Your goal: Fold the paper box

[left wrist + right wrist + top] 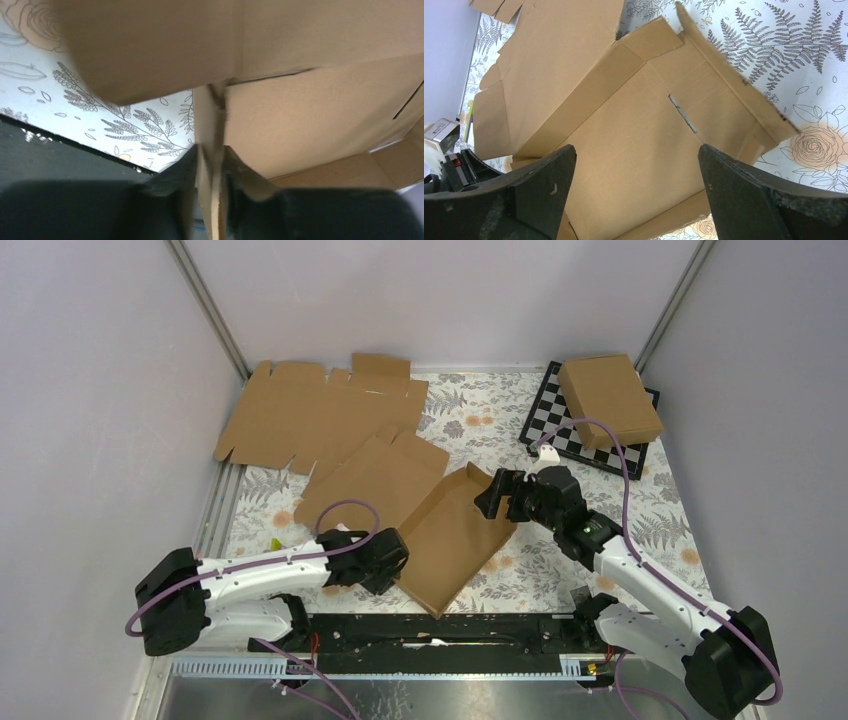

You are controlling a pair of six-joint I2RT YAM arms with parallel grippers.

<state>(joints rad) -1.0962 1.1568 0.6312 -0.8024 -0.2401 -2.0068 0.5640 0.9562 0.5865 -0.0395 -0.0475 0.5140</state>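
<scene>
The paper box [455, 535] lies in the middle of the floral cloth, a brown die-cut piece with its side walls partly raised and its lid panel [370, 480] flat to the left. My left gripper [392, 565] is at the box's near left wall. In the left wrist view its fingers [235, 170] press a thin upright cardboard edge [212, 150] between them, so the left gripper [212, 167] is shut on the box. My right gripper [492, 495] hovers over the far right edge of the paper box [639, 140]. The right gripper [636, 175] is wide open and holds nothing.
A wide flat cardboard sheet [310, 415] lies at the back left. A chessboard [552, 420] at the back right carries a closed brown box [610, 398]. A black rail [440, 630] runs along the near edge. Grey walls close in both sides.
</scene>
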